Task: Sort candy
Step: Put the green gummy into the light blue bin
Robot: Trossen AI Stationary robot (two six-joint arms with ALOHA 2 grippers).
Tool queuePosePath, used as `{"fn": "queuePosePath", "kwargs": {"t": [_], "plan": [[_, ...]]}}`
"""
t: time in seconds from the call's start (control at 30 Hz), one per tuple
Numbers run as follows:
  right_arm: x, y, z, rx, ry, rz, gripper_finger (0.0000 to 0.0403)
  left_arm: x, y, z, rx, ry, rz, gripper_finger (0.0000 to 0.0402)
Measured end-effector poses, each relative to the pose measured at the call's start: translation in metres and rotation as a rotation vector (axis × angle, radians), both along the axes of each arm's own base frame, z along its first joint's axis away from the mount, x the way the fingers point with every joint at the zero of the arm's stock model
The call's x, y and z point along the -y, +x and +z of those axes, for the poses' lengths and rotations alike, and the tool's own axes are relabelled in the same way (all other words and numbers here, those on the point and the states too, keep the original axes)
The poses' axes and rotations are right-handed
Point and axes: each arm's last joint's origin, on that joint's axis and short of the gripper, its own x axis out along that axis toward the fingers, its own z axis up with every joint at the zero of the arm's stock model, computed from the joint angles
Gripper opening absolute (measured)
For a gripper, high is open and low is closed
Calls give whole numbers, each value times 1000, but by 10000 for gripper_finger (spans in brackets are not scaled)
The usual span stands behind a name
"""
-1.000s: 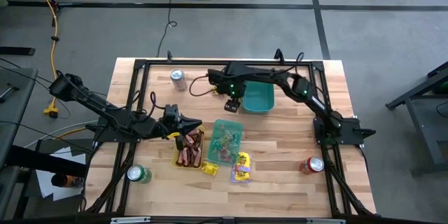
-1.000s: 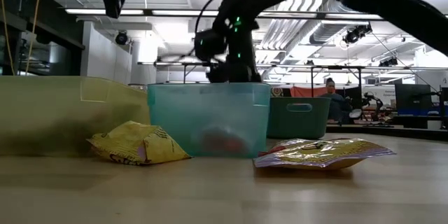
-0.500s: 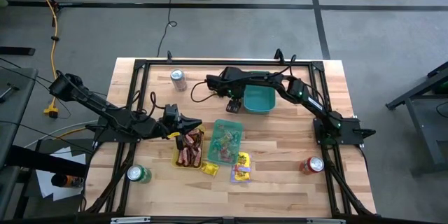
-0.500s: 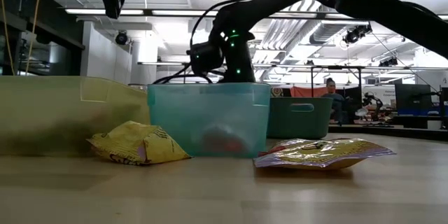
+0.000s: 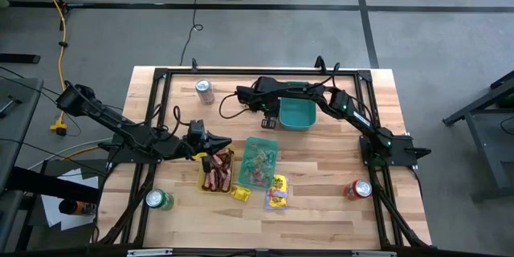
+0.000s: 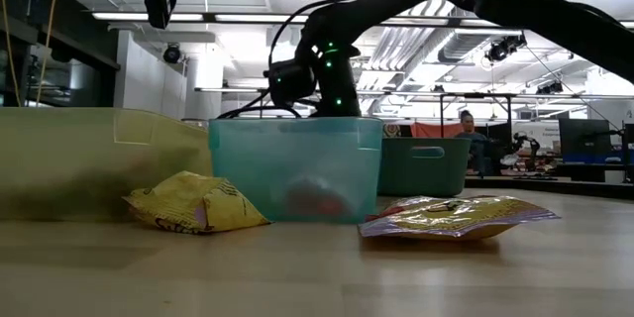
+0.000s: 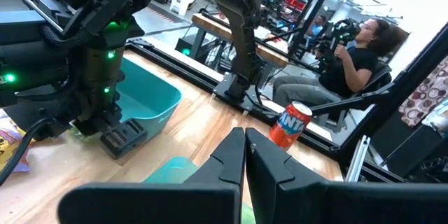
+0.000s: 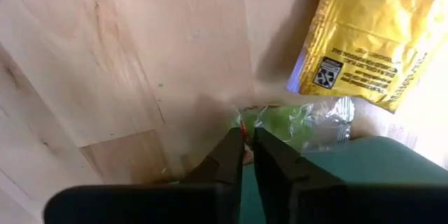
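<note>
Right gripper hangs at the dark teal tray's 9 o'clock edge; from my seat its fingers look pinched nearly together, with a green sweet just beyond the tips, touching or not I cannot tell. At 7 o'clock sits the light teal tray of small sweets. Left gripper, fingers together, hovers above the yellow tray of red-brown bars. Yellow packets lie farther toward 6.
</note>
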Motion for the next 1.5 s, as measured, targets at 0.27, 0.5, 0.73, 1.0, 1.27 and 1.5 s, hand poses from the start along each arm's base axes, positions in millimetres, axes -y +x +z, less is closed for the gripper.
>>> {"fn": "queuePosePath", "kwargs": {"t": [0.27, 0.5, 0.73, 1.0, 1.27, 1.5], "plan": [[-11, 7, 35, 133, 35, 47, 2, 0, 0, -2, -19, 9, 0, 0], [-27, 8, 134, 482, 84, 95, 0, 1, 0, -3, -28, 6, -56, 0], [-53, -27, 208, 750, 155, 112, 0, 2, 0, -4, -46, 12, -77, 0], [-113, -55, 236, 852, 264, 199, 0, 3, -1, -2, -40, 31, -124, 0], [-181, -78, 189, 947, 377, 123, 0, 6, -1, 2, -8, 77, -229, 0], [-216, -106, 152, 1204, 427, 6, 0, 1, 3, 10, 70, 33, -293, 0]]}}
